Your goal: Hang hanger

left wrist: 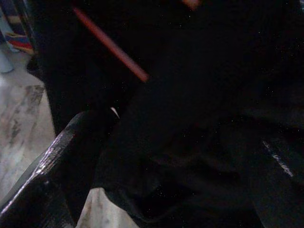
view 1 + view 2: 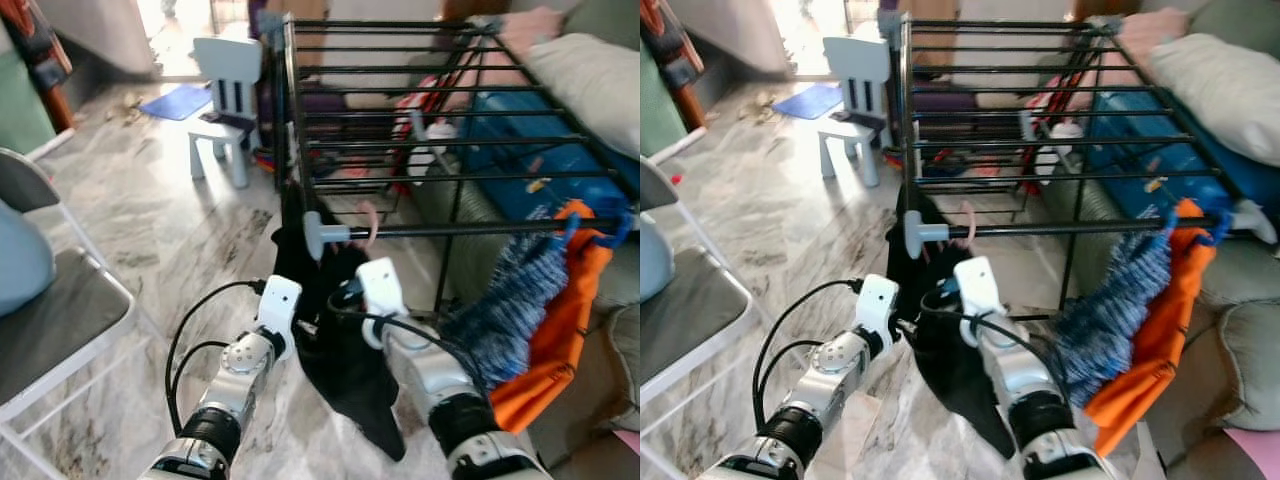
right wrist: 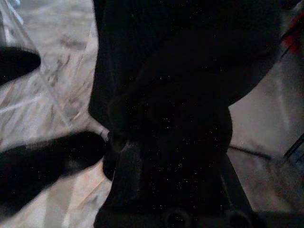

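Note:
A black garment (image 2: 335, 330) hangs on a pink hanger whose hook (image 2: 370, 225) sits over the front bar (image 2: 460, 230) of a black drying rack. One arm of the pink hanger (image 1: 111, 47) shows against the dark cloth in the left wrist view. My left gripper (image 2: 303, 335) is pressed to the garment's left side, its fingers (image 1: 47, 175) spread wide with cloth lying between them. On the garment's right, just below the bar, my right gripper (image 2: 345, 298) is buried in the black cloth (image 3: 180, 95).
A blue knit (image 2: 505, 300) and an orange garment (image 2: 560, 320) hang on the same bar to the right. A folding chair (image 2: 60, 310) stands at my left, and a small white chair (image 2: 225, 95) stands farther back. Marble floor (image 2: 170, 210) lies to the left.

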### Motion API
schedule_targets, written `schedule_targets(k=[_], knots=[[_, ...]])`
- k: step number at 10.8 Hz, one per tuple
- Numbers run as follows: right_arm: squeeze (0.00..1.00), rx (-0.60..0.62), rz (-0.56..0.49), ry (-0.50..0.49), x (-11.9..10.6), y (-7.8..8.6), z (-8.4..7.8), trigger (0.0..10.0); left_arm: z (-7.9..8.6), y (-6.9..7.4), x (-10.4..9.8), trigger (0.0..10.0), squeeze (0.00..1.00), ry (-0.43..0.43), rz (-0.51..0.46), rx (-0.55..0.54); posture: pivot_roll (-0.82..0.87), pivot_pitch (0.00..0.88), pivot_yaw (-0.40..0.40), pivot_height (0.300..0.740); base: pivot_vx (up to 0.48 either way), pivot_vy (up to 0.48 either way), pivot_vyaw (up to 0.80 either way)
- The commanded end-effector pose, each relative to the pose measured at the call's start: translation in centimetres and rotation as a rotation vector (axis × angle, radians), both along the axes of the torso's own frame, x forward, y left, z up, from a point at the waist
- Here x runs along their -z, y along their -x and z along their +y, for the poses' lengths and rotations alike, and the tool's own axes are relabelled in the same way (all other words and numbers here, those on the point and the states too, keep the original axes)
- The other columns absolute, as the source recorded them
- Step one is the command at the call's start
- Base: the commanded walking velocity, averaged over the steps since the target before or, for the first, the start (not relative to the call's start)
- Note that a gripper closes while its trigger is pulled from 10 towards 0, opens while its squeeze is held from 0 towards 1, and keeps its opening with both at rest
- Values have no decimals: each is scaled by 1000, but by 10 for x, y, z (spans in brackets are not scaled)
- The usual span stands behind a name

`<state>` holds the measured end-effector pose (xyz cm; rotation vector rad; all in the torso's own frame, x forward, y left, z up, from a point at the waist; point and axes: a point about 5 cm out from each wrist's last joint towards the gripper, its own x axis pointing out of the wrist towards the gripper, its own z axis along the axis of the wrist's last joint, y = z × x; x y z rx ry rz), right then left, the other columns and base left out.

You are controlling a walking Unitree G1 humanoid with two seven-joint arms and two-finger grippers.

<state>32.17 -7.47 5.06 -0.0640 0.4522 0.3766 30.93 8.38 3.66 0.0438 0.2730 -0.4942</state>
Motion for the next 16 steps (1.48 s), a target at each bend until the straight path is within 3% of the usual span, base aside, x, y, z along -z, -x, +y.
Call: schedule_targets(k=[1,3,6,7,12,16], knots=[[0,21,-5,-2,-6,-7,-3,10000,2,0,1,10000,0,-10,6,-6,105,0,-62,740,0,0,0],[0,100,77,29,12,-3,-13,10000,1,1,2,10000,0,-12,11,-6,104,0,-63,740,0,0,0],[0,213,78,47,16,-5,-31,10000,-1,1,3,10000,0,-20,21,7,95,0,-58,740,0,0,0],[1000,293,59,10,12,-9,-42,10000,-2,1,3,10000,0,-25,24,10,97,0,-59,740,0,0,0],[1000,261,50,-4,18,-3,-38,10000,-4,1,4,10000,0,-37,32,7,95,0,-60,740,0,0,0],[1000,221,-164,101,0,15,-54,10000,-4,1,4,10000,0,-28,31,-1,78,0,-54,740,0,0,0]])
